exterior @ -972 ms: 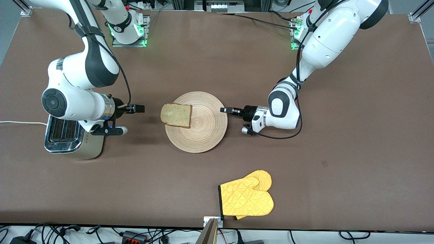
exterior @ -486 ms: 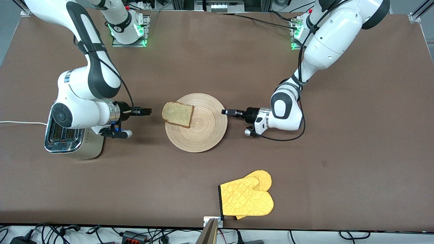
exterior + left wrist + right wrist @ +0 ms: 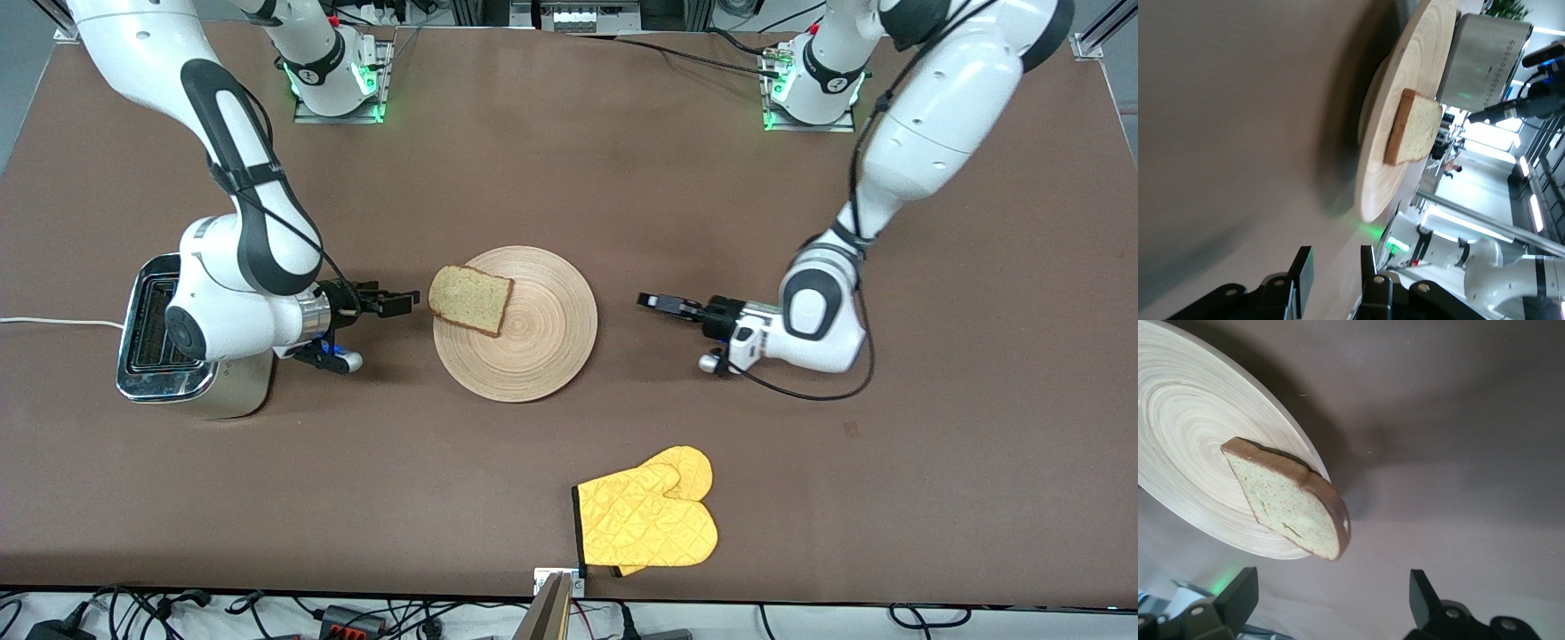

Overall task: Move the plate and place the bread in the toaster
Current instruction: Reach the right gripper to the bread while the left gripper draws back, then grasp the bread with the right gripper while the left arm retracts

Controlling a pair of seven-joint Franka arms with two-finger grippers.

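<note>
With the yellow oven mitt (image 3: 647,520) lying nearest, the wooden plate (image 3: 533,342) carries the bread (image 3: 469,300) overhanging its toaster-side rim, so the wide-open, empty right gripper (image 3: 407,302) should advance while lowering and pinch the crust, while the left gripper (image 3: 656,301), narrowly parted and empty, moves away from the plate, the 2-slot toaster (image 3: 169,342) ready.

A yellow quilted oven mitt (image 3: 646,520) is seen lying flat on the brown table (image 3: 933,462), near the edge closest to the front camera.
</note>
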